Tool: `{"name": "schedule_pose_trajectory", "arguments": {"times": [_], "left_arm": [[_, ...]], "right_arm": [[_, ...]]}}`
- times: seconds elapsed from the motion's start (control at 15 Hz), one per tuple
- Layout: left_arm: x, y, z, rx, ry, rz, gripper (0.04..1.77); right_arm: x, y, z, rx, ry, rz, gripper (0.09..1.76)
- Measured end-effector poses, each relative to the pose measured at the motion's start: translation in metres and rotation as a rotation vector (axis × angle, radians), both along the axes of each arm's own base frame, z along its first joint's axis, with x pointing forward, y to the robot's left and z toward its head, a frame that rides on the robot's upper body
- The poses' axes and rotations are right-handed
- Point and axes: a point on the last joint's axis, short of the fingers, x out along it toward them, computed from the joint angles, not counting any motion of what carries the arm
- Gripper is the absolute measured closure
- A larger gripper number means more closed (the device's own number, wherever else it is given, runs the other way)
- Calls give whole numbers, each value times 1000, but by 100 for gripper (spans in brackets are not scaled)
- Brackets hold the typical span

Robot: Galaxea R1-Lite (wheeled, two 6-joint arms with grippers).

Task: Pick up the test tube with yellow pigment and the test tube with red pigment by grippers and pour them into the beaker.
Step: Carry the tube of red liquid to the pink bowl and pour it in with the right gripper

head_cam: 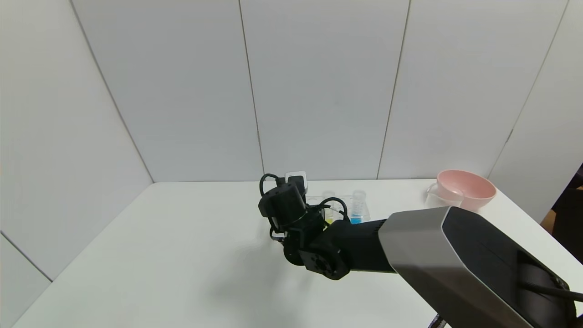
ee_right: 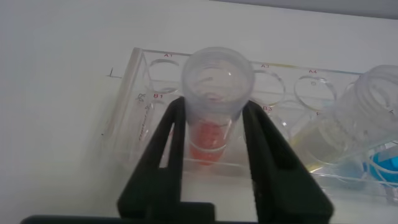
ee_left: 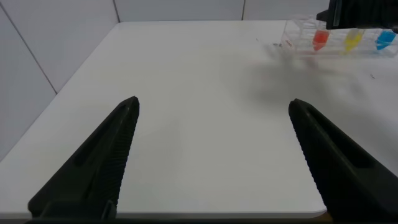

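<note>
Red "A1", "B1" — clear rack (ee_right: 134,112)

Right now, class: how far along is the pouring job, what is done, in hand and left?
Nothing is poured yet: the beaker looks empty. In hand: the right gripper has its fingers on either side of the red tube, which sits in the rack. Left: lifting and pouring it, then the yellow tube. The left gripper waits open above the table.

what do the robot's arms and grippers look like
The right arm has a silver-grey shell with black panels, then black joints looped with black cables and a small white camera block. Both the left gripper and the right gripper have flat, tapering matte black fingers.
</note>
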Motion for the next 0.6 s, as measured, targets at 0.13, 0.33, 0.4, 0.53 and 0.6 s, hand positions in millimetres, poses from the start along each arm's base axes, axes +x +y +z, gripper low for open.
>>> {"name": "schedule_pose_trajectory", "arguments": {"times": [0.13,0.33,0.4,0.53,0.6], "left_arm": [[0,0,0,0,0,0,9],[0,0,0,0,0,0,9],[0,0,0,0,0,0,9],[0,0,0,0,0,0,9],[0,0,0,0,0,0,9]], "right_arm": [[0,0,0,0,0,0,136],[0,0,0,-1,1,0,136],[0,0,0,-1,1,0,136],[0,0,0,-5,0,-1,136],[-1,0,1,-10,-1,0,136]]}}
